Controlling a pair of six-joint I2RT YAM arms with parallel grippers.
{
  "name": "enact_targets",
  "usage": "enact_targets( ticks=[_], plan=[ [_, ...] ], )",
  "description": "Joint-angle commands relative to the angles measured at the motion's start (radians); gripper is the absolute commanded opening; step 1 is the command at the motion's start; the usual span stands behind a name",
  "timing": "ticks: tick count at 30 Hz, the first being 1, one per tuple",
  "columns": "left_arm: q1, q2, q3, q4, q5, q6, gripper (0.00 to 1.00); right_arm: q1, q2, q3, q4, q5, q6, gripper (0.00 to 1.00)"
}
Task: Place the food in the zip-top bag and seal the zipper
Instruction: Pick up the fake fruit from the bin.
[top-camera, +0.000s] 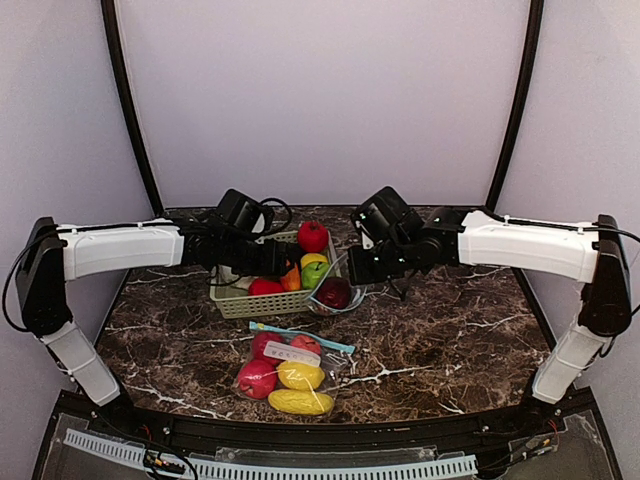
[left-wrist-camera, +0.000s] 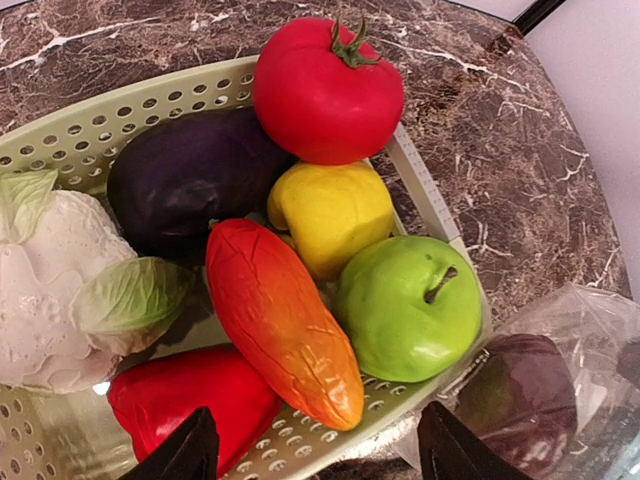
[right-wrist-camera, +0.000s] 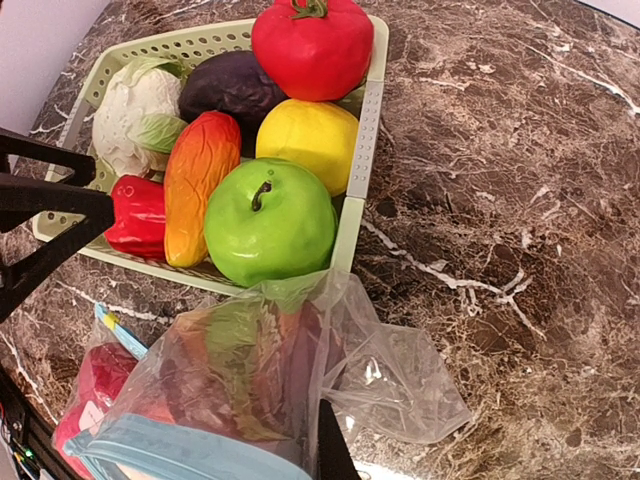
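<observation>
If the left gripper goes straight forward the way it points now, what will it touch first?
Most likely the orange-red fruit, lying just inside the near wall of the basket, in line with the open left gripper. Depth is unclear, so the rim may come first.

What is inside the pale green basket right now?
A tomato, an eggplant, a yellow fruit, a green apple, an orange-red fruit, a red pepper and a cauliflower. Whether anything lies beneath them cannot be seen; they cover the basket floor.

Fruit-filled bag (top-camera: 288, 353) near basket (top-camera: 243, 305)
</observation>
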Motion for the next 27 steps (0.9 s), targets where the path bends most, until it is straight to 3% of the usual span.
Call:
enact_targets(
  ticks=[1, 4, 10, 18, 22, 27],
  plan=[
    [0.01, 0.057, 0.035, 0.038, -0.006, -0.013, 0.66, -0.005, 0.016, 0.021, 0.019, -0.006, 0.004, 0.0],
    [0.018, 0.11, 0.059, 0.017, -0.012, -0.016, 0.62, -0.004, 0.016, 0.022, 0.019, -0.007, 0.004, 0.0],
    [0.026, 0.167, 0.069, 0.029, 0.005, -0.029, 0.62, -0.005, 0.018, 0.025, 0.022, -0.008, -0.003, 0.0],
    [0.035, 0.224, 0.085, 0.049, 0.032, -0.031, 0.68, -0.004, 0.025, 0.033, 0.021, -0.012, -0.007, 0.0],
    [0.037, 0.237, 0.085, 0.048, 0.033, -0.031, 0.63, -0.005, 0.024, 0.032, 0.022, -0.01, -0.008, 0.0],
    [0.037, 0.239, 0.088, 0.04, 0.03, -0.025, 0.51, -0.005, 0.024, 0.033, 0.021, -0.01, -0.008, 0.0]
  ],
)
